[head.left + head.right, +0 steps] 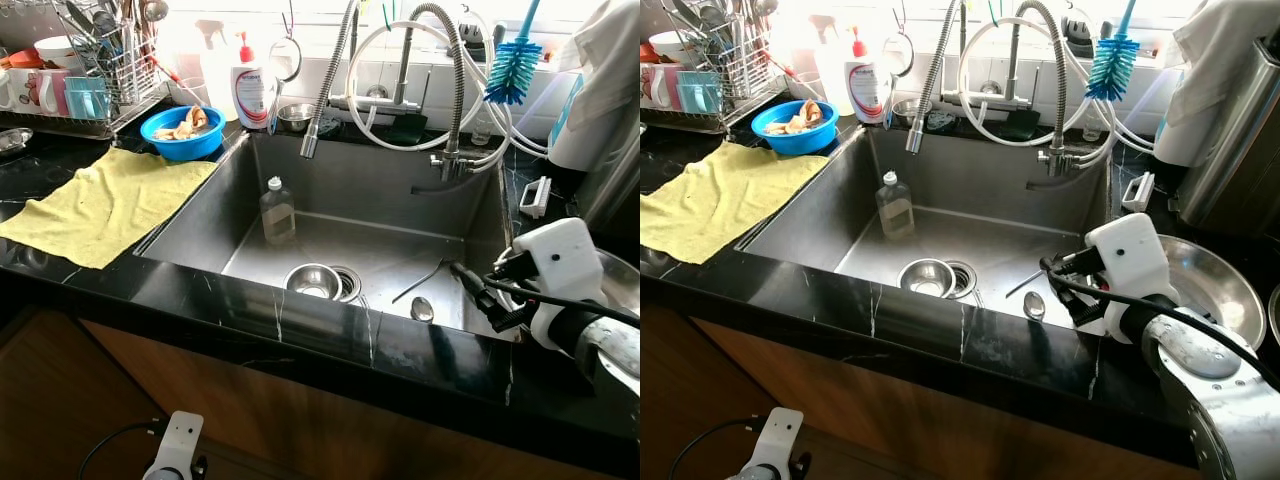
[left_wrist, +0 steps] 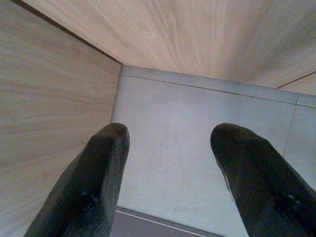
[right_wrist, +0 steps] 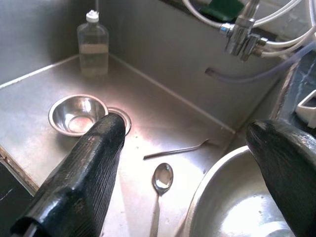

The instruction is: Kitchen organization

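Right gripper (image 3: 187, 163) jaws apart, over sink (image 1: 400, 190) right rim at 3 o'clock; spoon (image 3: 162, 178) below. Left gripper (image 2: 170, 177) jaws apart, idle.

— What lies in the sink (image 1: 300, 175)?
— A bottle (image 1: 277, 211) near the back wall, a small bowl (image 1: 312, 281) beside the drain (image 1: 347, 283), a spoon (image 1: 422, 309) towards the front right corner.
— And the counter's left?
— A cloth (image 1: 105, 203), a dish rack (image 1: 100, 75) behind.
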Robot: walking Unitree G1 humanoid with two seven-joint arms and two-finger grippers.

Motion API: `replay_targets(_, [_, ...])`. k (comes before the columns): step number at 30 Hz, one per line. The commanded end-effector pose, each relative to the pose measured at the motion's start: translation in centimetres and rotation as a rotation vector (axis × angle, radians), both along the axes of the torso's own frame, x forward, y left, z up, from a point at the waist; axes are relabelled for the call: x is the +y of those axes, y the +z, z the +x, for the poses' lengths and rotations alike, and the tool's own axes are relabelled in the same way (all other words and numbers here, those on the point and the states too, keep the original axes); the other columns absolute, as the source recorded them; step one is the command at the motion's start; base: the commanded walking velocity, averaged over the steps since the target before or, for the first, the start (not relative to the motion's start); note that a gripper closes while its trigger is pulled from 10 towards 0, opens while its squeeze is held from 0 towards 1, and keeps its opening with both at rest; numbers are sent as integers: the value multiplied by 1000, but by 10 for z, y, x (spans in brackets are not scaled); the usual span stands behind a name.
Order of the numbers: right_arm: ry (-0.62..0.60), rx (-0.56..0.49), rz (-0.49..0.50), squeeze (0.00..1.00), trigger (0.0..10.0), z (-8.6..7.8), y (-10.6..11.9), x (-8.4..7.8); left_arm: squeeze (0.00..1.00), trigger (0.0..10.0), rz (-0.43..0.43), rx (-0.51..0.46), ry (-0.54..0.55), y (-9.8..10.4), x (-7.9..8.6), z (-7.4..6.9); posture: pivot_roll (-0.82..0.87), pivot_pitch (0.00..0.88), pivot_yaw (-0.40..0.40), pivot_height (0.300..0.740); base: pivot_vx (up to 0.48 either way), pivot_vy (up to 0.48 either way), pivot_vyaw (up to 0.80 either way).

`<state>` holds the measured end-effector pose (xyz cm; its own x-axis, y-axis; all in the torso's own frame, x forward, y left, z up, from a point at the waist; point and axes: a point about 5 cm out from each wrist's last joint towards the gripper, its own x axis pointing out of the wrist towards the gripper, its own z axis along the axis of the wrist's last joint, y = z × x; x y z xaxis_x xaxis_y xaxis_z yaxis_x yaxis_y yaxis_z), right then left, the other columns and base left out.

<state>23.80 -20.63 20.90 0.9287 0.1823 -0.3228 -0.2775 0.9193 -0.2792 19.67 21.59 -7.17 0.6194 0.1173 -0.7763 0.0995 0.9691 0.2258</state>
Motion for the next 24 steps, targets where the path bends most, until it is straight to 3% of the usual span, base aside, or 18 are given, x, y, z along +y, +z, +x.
replay_targets(1, [20,72,-12,0,10000,-1,-10,2,0,10000,7,8,-16,0,2,-1,-224,0,45,740,0,0,0])
replay_targets(14, [19,135,-1,0,10000,1,-25,4,0,10000,1,5,-23,0,0,1,-216,0,45,740,0,0,0])
replay_targets(24, [-49,111,-33,0,10000,6,-23,-2,0,10000,1,10,-19,0,2,-1,-215,0,51,740,0,0,0])
